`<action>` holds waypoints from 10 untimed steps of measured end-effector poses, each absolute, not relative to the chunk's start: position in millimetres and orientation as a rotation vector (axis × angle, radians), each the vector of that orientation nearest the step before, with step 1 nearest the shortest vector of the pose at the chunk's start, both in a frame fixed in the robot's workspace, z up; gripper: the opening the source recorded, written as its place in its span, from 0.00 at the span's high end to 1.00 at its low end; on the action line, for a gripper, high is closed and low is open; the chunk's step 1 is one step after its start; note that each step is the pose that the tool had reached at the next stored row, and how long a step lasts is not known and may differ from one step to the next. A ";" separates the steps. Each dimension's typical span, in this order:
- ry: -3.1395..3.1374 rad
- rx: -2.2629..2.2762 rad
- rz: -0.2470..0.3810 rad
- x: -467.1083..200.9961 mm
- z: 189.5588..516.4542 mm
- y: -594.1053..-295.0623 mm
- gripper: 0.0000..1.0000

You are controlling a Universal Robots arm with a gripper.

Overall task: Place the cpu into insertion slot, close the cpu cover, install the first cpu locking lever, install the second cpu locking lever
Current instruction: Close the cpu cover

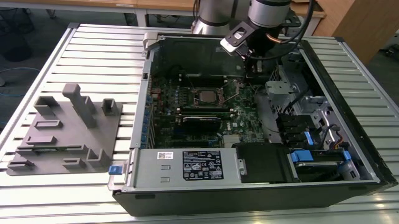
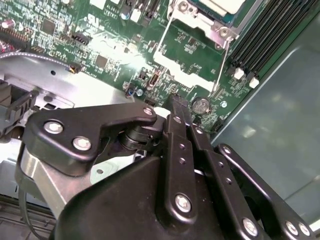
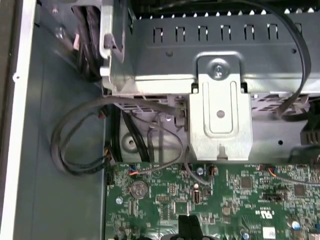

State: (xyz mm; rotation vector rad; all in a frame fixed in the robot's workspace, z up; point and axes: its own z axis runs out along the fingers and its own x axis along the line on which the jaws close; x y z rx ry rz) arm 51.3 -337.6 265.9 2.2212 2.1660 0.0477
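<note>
A: Where is the cpu?
B: It sits in the insertion slot, mid circuit board, away from the board's edges.
A: And the gripper?
B: It hangs over the board's edge beside the metal bracket, well apart from the cpu, jaws pressed together on nothing.

Silver arm, black jaws, silver screws
</note>
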 end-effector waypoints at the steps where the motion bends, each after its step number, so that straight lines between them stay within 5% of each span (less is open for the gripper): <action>1: 2.166 2.221 0.048 52.1 265.9 -337.6 0.90; 10: 2.167 2.221 0.048 53.4 265.9 -337.6 0.90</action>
